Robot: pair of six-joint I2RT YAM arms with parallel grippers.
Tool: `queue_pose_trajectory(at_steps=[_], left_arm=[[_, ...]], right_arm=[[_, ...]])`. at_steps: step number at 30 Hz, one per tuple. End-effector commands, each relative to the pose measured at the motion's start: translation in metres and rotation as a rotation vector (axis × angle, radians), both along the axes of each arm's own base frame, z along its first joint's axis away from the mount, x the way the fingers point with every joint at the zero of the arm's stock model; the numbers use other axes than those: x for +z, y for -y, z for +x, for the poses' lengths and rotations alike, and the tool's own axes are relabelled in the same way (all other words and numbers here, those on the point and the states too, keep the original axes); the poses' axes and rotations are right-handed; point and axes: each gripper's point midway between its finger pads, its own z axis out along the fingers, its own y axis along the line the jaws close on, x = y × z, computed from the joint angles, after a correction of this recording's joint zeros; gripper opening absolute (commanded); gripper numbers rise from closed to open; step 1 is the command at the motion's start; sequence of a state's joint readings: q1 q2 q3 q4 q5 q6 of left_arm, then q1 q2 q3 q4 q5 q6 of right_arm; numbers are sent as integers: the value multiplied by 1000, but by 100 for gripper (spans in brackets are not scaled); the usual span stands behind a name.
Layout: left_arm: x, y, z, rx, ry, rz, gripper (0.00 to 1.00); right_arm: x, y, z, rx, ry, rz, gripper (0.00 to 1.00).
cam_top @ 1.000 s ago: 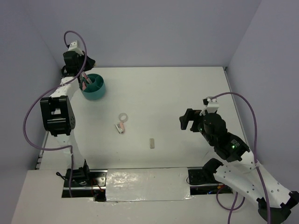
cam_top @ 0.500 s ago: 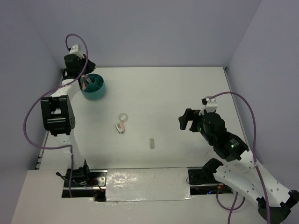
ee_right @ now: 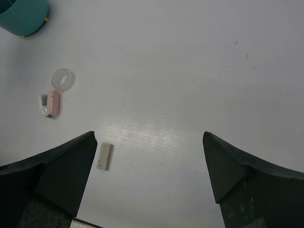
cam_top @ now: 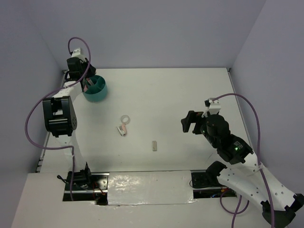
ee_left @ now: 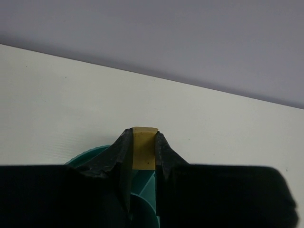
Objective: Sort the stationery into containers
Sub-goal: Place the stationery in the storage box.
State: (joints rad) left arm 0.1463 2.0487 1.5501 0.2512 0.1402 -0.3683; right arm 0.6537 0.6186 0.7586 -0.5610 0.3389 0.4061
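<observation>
The round teal cup [cam_top: 97, 90] stands at the far left of the table, with pink pens [cam_top: 86, 86] standing in it. My left gripper [cam_top: 84, 80] hangs over the cup's back rim and is shut on a small tan block [ee_left: 144, 148]. The cup's teal dividers [ee_left: 144, 192] show just below the block. My right gripper [cam_top: 188, 122] is open and empty above the right half of the table. A pale block [cam_top: 154, 145] lies mid-table near my left fingertip in the right wrist view [ee_right: 104, 156]. A clear ring [cam_top: 125, 118] and a pink oblong piece [cam_top: 123, 129] lie left of centre.
The right wrist view shows the ring [ee_right: 62, 79], the pink piece [ee_right: 53, 103] with a small white piece [ee_right: 43, 105] beside it, and the cup [ee_right: 21, 16] at the top left. Grey walls close the table's back and sides.
The left wrist has shifted slightly above the cup, still holding the tan block. The right arm and the items on the table have not moved.
</observation>
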Motion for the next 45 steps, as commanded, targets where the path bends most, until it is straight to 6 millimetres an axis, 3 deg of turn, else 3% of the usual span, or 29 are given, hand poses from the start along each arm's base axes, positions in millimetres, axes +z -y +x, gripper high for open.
queue_pose_trajectory(at_steps=[1,15,20,26,34,39,45], left_arm=[[8,-7,5,10,35,31,31],[-5,-11,-1,43,2,73,42],[2,-5,-1,41,14,80,43],[8,-6,-3,46,24,91,58],[6,-8,-5,66,26,86,54],[21,0,-2,33,57,57,54],[34,-9,-5,77,63,90,52]], right_arm=[[5,-3,4,10,30,14,100],[5,-4,3,19,30,15,100],[5,-4,3,20,30,13,100],[6,-5,2,26,32,15,100],[5,-5,2,27,31,14,100],[5,-6,3,28,29,13,100],[5,-7,3,30,28,11,100]])
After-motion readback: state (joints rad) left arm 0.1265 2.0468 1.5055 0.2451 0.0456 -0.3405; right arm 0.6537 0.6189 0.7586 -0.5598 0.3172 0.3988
